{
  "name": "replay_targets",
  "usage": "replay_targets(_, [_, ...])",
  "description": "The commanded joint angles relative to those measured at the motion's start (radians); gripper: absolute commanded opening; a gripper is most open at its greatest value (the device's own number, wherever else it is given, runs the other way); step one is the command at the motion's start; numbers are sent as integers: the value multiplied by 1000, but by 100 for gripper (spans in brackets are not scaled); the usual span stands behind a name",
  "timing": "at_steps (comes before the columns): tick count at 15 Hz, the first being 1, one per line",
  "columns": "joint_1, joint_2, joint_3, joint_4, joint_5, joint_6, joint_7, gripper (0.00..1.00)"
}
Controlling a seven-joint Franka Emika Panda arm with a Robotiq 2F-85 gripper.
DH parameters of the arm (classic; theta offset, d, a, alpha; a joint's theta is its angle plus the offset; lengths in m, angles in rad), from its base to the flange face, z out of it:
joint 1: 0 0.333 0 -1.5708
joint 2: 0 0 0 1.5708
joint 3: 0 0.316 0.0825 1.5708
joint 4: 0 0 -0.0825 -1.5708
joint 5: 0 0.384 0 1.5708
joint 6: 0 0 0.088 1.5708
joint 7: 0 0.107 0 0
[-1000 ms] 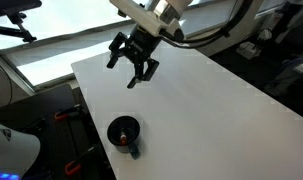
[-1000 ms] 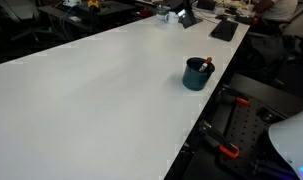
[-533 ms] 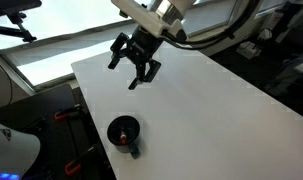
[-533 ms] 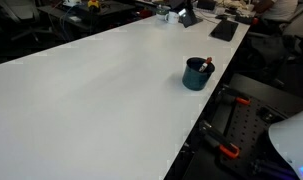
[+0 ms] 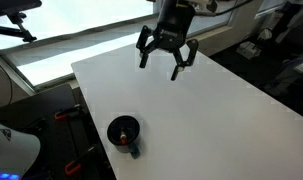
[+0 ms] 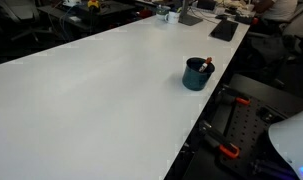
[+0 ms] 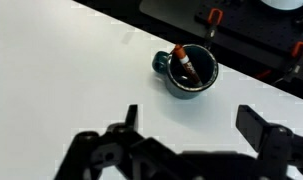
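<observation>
Empty gripper (image 5: 163, 66) hanging in the air, well apart from mug (image 5: 124, 131) and farther in over the table (image 5: 231, 110) than it. Its fingers (image 5: 143, 60) spread wide, nothing between them, touching nothing. High enough to clear the mug's rim with room to spare, judging by the gap.

Pointing downward, so the wrist view looks past both fingertips (image 7: 131, 115) onto the mug (image 7: 188, 70), framed between them. Reads as a pose that puts the mug in the camera's sight.

Dark blue mug standing upright close to the table's edge, partway along it, handle out sideways. Marker (image 7: 184, 64) inside the mug, red-orange end up, leaning on the rim. Probably too long to lie flat, hence propped against the wall. Upright mug = marker contained.

Red clamps (image 7: 211, 17) on black stands just beyond the mug, off the table.

No gripper in the exterior view showing the mug (image 6: 197, 73) side-on; just bare white tabletop around the mug there.
</observation>
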Motion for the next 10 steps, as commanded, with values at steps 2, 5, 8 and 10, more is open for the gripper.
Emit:
replay_targets(2, [40,11,48,29,-80,16,-119,100])
replay_targets(5, [40,6,48,23,-59,2,-93,100])
replay_targets(8, [42,11,49,23,-65,3,-95,100])
replay_targets(10, [44,15,53,28,-61,-2,-100,100])
